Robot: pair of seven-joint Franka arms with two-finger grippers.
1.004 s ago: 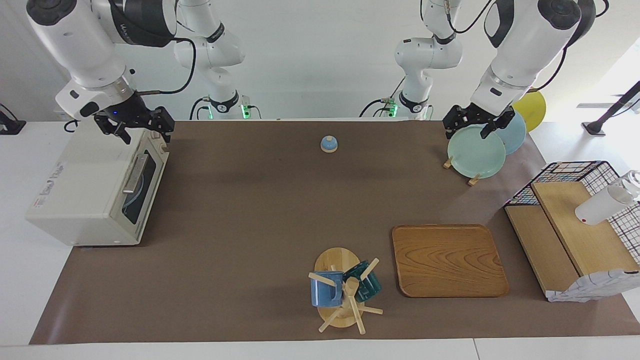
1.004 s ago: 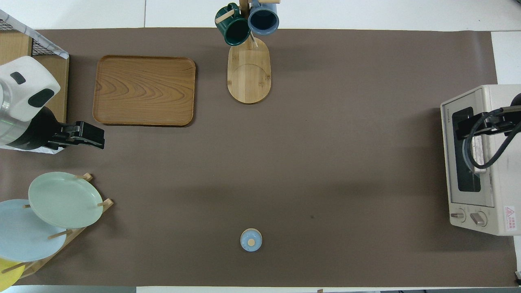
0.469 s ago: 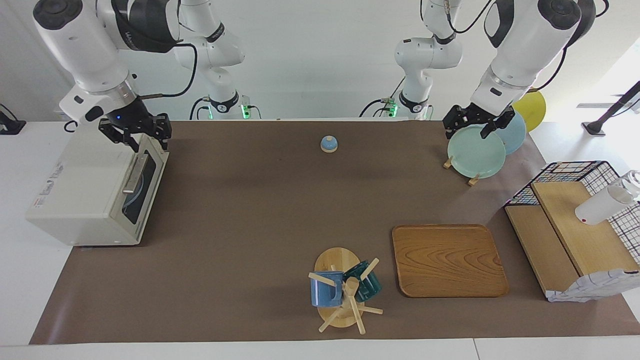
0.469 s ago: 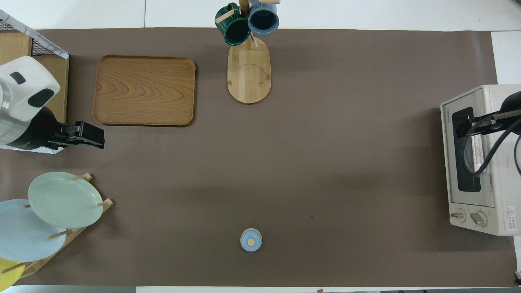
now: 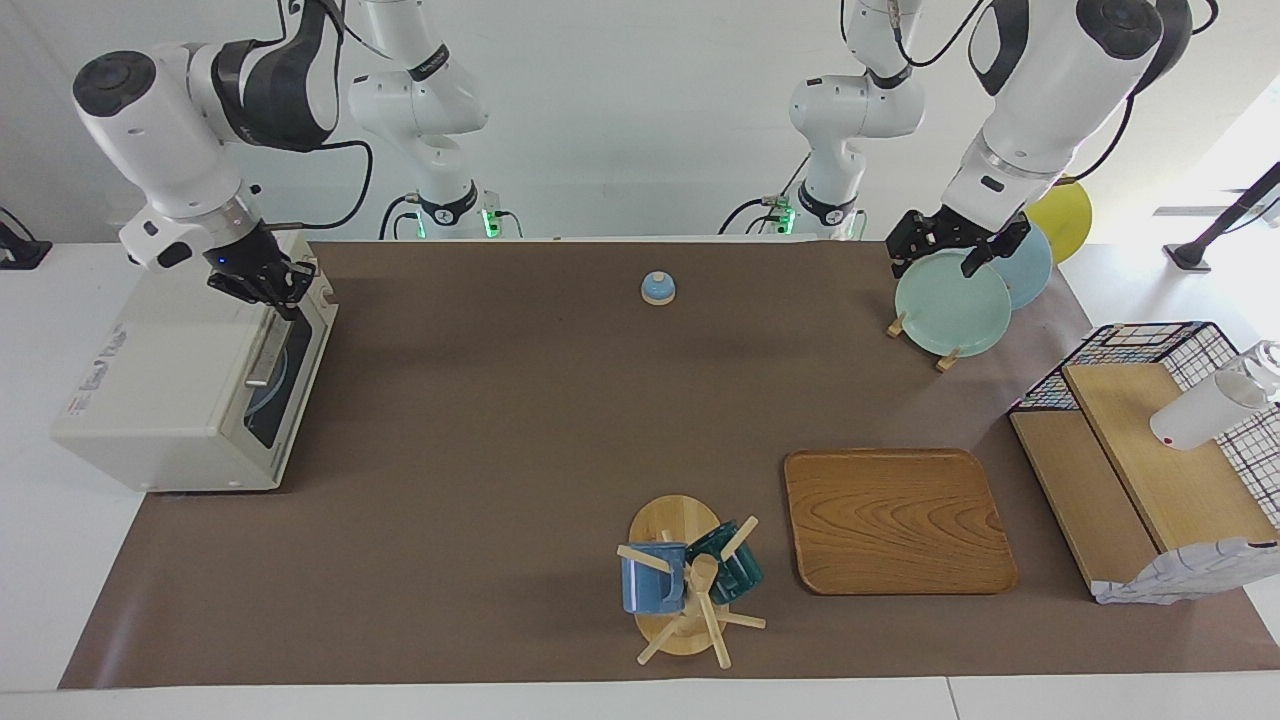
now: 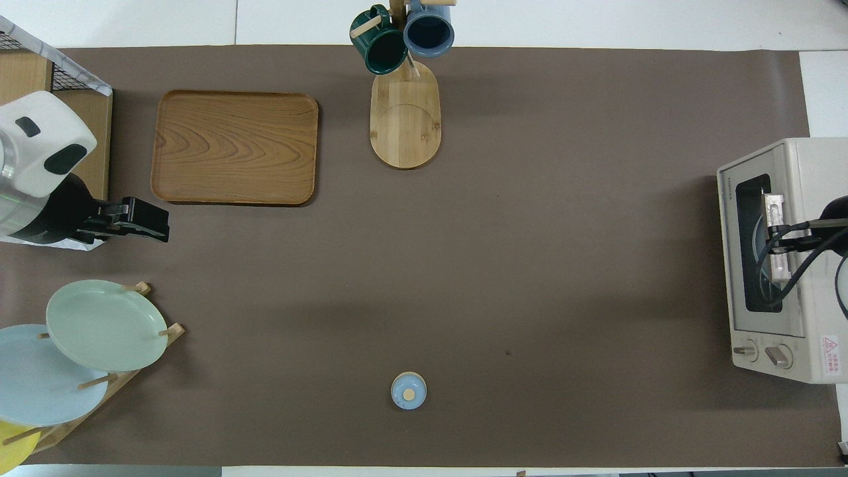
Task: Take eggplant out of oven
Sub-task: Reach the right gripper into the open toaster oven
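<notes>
The cream-white oven [image 5: 170,400] stands at the right arm's end of the table, its dark glass door shut. It also shows in the overhead view [image 6: 818,165]. Its metal bar handle [image 5: 266,348] runs along the door's top edge. The eggplant is hidden; only a pale round shape shows through the glass. My right gripper [image 5: 280,288] is shut and hangs just over the handle [image 6: 774,202] at the oven's top front edge, also seen in the overhead view [image 6: 787,240]. My left gripper [image 5: 945,258] is open and empty, waiting over the plate rack.
A plate rack holds a green plate [image 5: 952,302], a blue plate and a yellow one at the left arm's end. A wooden tray [image 5: 898,520], a mug tree [image 5: 690,580], a small blue bell [image 5: 657,288] and a wire basket with boards [image 5: 1150,450] stand on the brown mat.
My right gripper has turned about its wrist and come down and back from over the door's front to the handle at the oven's top edge. The left arm has not moved.
</notes>
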